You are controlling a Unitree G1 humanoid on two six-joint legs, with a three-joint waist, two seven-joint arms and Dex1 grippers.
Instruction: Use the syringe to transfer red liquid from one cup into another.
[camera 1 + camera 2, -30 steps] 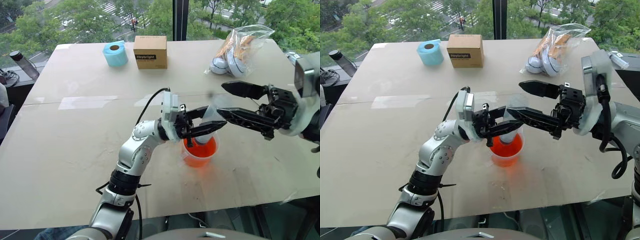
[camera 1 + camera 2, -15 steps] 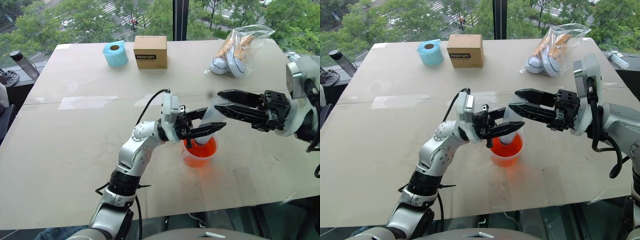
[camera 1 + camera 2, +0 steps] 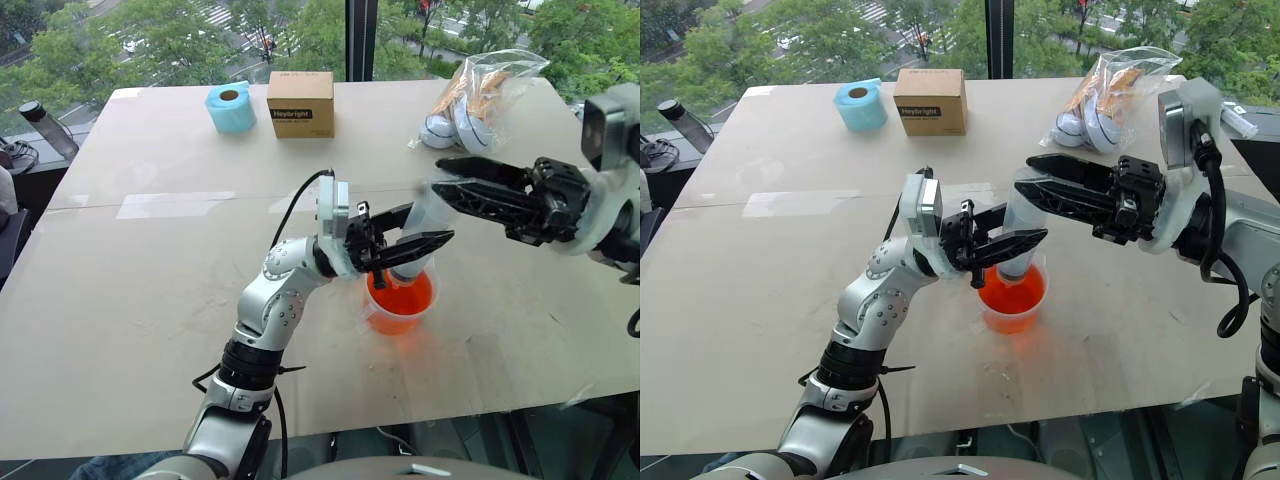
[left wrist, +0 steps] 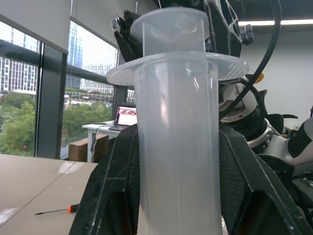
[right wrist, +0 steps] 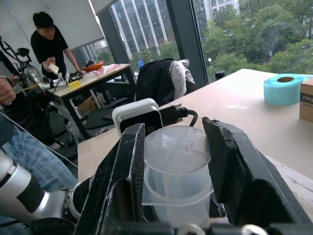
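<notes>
A clear syringe stands upright over the wider clear cup, which holds the red liquid. My left gripper is shut on the barrel, with a black finger on each side. From the right, my right gripper is shut on the plunger top above the barrel's flange. The syringe's lower end sits inside the cup's rim; the nozzle is hidden. The barrel looks clear, with no red in it. Another cup is out of view.
At the table's far side stand a blue tape roll, a cardboard box and a plastic bag of items. A dark bottle is off the left edge. An orange-handled screwdriver lies on the table. A person stands in the background.
My right gripper went from wide open around the syringe's top to shut on the plunger, and rose slightly. The left gripper and the cup stayed put.
</notes>
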